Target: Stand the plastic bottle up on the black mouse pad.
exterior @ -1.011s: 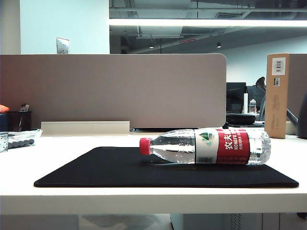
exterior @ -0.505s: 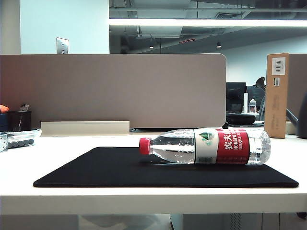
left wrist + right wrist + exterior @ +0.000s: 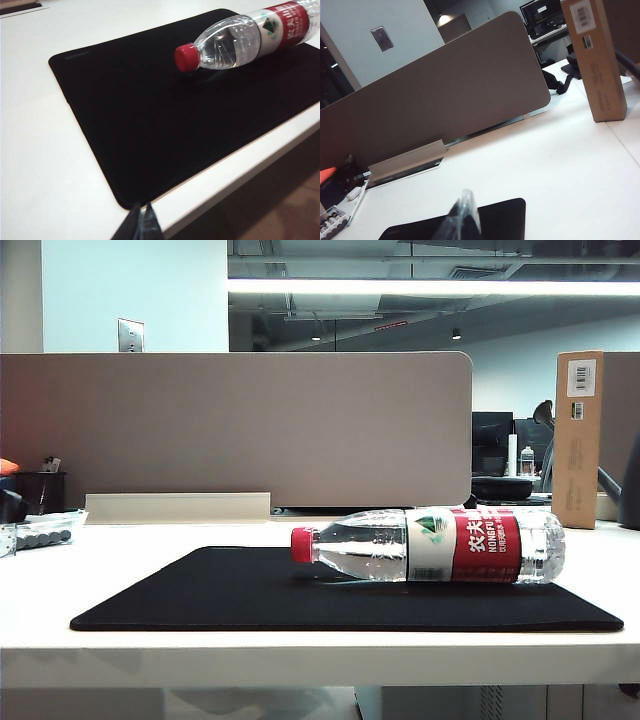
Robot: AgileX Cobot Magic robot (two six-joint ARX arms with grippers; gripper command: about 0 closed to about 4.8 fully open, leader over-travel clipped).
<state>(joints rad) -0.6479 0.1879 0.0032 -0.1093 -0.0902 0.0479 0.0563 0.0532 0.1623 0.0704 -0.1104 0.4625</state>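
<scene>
The plastic bottle (image 3: 430,545) lies on its side on the black mouse pad (image 3: 240,595), cap toward nine o'clock. The left gripper (image 3: 139,222) and right gripper (image 3: 462,215), jaws clenched and empty, sit well apart from it; the left seems nearer.

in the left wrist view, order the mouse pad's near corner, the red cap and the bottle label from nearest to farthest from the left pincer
1. Pad corner, just beyond the left pincer at the table edge.
2. Red cap, mid-pad, facing the pincer.
3. Label, at the bottle's far end.
</scene>
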